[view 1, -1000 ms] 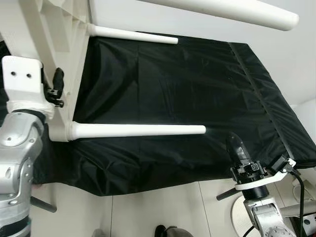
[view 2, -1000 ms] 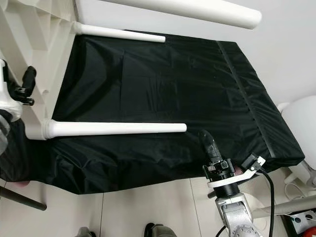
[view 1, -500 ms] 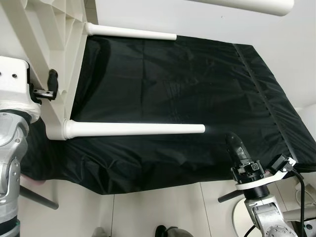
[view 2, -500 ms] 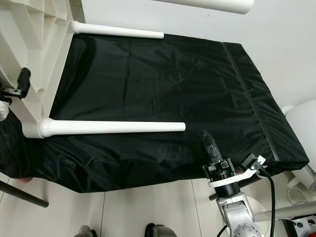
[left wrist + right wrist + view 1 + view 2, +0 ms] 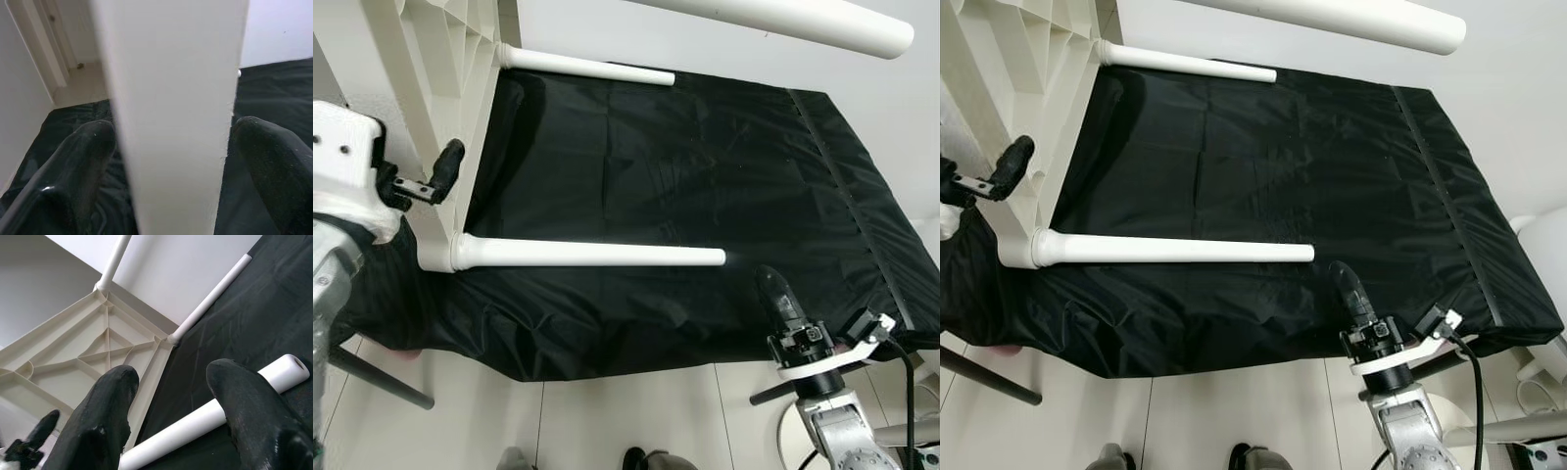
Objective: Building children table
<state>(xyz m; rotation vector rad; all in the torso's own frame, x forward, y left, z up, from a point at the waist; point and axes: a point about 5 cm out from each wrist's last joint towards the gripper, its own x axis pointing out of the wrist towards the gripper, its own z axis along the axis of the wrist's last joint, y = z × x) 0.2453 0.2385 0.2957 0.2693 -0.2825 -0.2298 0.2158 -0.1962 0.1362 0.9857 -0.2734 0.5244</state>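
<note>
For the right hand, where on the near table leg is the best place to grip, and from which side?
Likely near the free tip of the near table leg. It lies level across the black cover, its far end plugged into the tabletop that the left hand straddles at the edge. The right hand, open, sits just beyond the tip, so come from the robot's side, fingers spanning the round shaft.

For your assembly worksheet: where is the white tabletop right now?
In the left eye view the white tabletop stands on edge at the robot's left, on the black sheet, its legs pointing right; the left gripper straddles its rim.
</note>
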